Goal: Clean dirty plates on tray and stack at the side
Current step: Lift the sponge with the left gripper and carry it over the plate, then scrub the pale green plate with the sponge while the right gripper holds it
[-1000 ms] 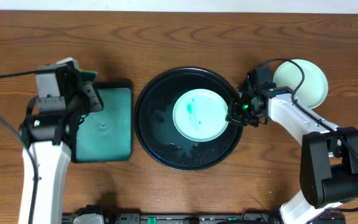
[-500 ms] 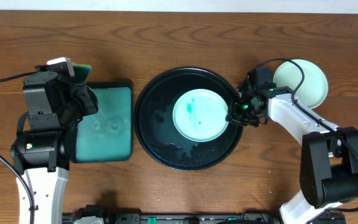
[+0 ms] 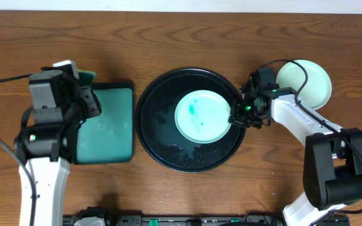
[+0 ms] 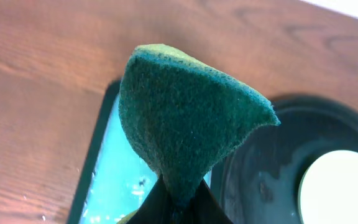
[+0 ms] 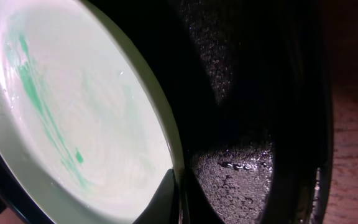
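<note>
A pale mint plate [image 3: 202, 116] with teal smears lies in the round black tray [image 3: 151, 119]. My right gripper [image 3: 236, 117] is shut on that plate's right rim; in the right wrist view the fingers [image 5: 166, 199] pinch the edge of the plate [image 5: 73, 106] above the wet tray [image 5: 253, 174]. My left gripper [image 3: 83, 85] is shut on a dark green sponge [image 3: 88, 76], held above the table's left side. In the left wrist view the sponge [image 4: 185, 124] sticks up from the gripper [image 4: 179, 202], with the tray [image 4: 260, 180] and plate [image 4: 344, 186] beyond it.
A rectangular dark green tray [image 3: 105, 125] holding teal water sits left of the black tray, below my left gripper. Another pale plate [image 3: 307, 83] rests on the wooden table at the far right, behind my right arm.
My left arm has shifted slightly above the green tray, still holding the sponge, and the water there has rippled. The right arm and the plate have not moved.
</note>
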Motion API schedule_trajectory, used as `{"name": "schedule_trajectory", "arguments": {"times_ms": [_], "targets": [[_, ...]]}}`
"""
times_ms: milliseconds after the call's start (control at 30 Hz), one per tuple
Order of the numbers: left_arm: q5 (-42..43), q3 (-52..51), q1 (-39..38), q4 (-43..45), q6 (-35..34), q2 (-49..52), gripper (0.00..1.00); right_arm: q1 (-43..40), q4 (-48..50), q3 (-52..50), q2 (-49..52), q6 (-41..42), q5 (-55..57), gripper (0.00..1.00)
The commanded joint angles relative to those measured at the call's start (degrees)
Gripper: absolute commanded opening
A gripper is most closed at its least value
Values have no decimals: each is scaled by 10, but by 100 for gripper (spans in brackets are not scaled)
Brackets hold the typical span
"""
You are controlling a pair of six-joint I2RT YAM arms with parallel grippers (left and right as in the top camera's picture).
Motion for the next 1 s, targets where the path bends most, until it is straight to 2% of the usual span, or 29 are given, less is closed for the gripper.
{"name": "schedule_trajectory", "arguments": {"times_ms": [0,200,400,667,967], "targets": [[29,6,1,-9,-37,40,7,17,1,-1,3,31,-3,1],[60,6,1,-12,-90,87,7,59,2,-1,7,101,44,1],[155,6,-24,-13,-92,103,7,121,39,-1,33,100,43,1],[159,6,-124,-6,-120,128,7,163,66,-1,48,121,49,1],[157,6,-218,78,-169,265,7,167,55,-1,48,120,50,1]]}}
